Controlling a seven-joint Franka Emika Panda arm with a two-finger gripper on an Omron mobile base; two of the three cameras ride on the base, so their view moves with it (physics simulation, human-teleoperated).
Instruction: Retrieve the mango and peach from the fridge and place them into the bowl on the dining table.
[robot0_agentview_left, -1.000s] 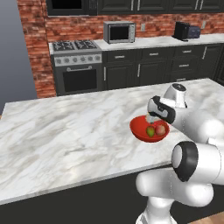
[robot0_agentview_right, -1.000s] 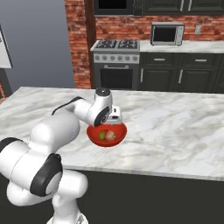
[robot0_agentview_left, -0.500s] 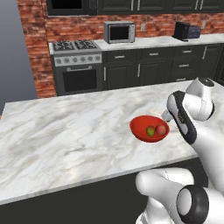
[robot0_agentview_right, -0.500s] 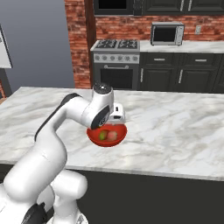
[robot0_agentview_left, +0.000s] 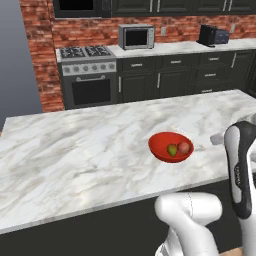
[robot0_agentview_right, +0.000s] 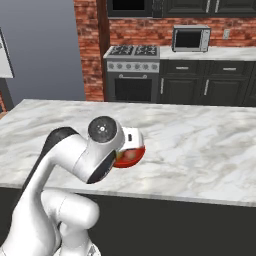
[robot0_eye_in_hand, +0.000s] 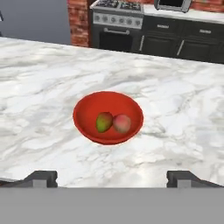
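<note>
The red bowl (robot0_eye_in_hand: 83, 109) stands on the white marble dining table (robot0_eye_in_hand: 43, 87). Side by side inside it lie the yellow-green mango (robot0_eye_in_hand: 103, 121) and the orange-pink peach (robot0_eye_in_hand: 122, 123). My gripper (robot0_eye_in_hand: 111, 177) is open and empty, drawn back on the near side of the bowl, its two fingertips (robot0_eye_in_hand: 41, 177) wide apart. In the left base view the bowl (robot0_agentview_left: 160, 141) holds the mango (robot0_agentview_left: 172, 150) and peach (robot0_agentview_left: 184, 147) just left of my arm. From the right base view my arm covers most of the bowl (robot0_agentview_right: 136, 156). The fridge is out of view.
Beyond the table (robot0_agentview_left: 75, 155) runs a marble counter (robot0_agentview_left: 175, 48) over dark cabinets, with a stove (robot0_agentview_left: 87, 75), a microwave (robot0_agentview_left: 136, 36) and a dark toaster (robot0_agentview_left: 212, 34). A brick wall (robot0_agentview_left: 40, 60) stands behind the stove.
My arm has pulled back from above the bowl toward the base, uncovering the bowl in the left base view. Both fruits stay in the bowl; the gripper stays open.
</note>
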